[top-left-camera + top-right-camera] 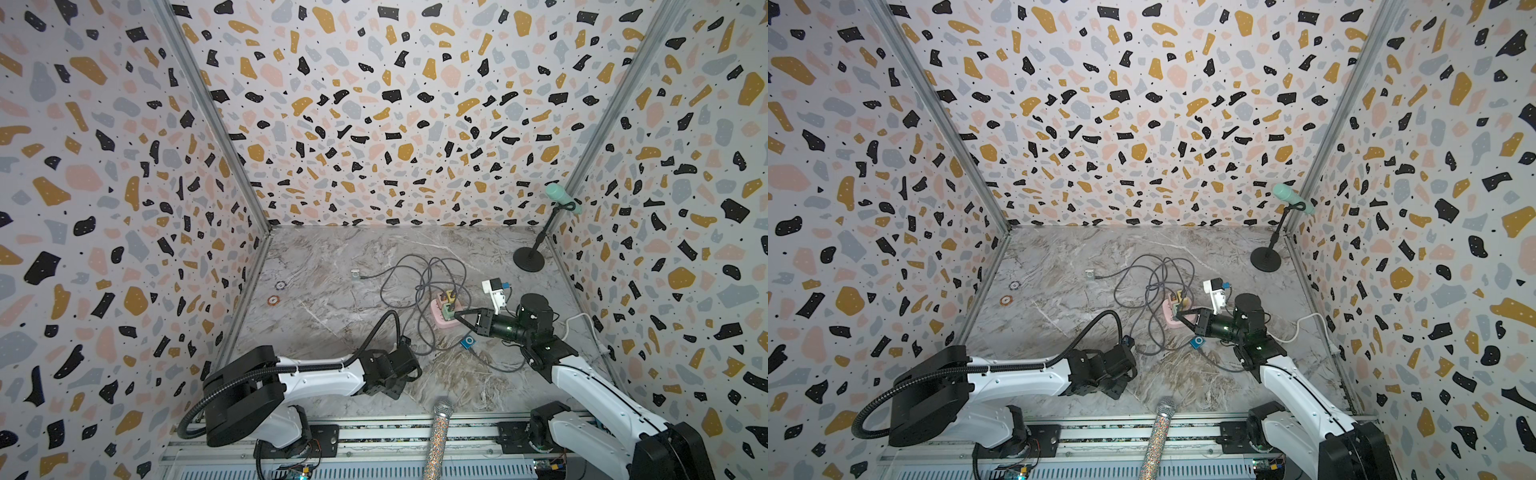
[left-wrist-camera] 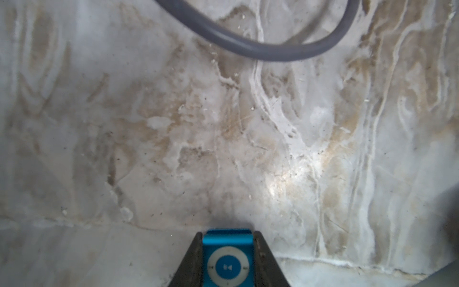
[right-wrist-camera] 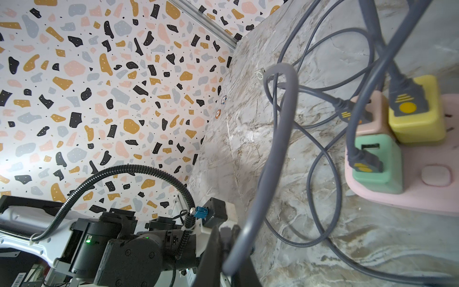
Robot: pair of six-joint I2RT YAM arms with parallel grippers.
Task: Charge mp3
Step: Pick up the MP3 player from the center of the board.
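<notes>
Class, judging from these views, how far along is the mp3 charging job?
Done: cables sit plugged into the yellow charger, pink charger and green charger. In hand: left gripper clamps the blue mp3 player; right gripper pinches a grey cable. Left: plugging that cable into the player.

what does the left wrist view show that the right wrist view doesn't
Only left wrist: a blue mp3 player between the fingers of the left gripper. Only right wrist: the pink power strip with chargers, the patterned wall, the left arm, and the right gripper clamping a cable. Both: the marble table and grey cable.
</notes>
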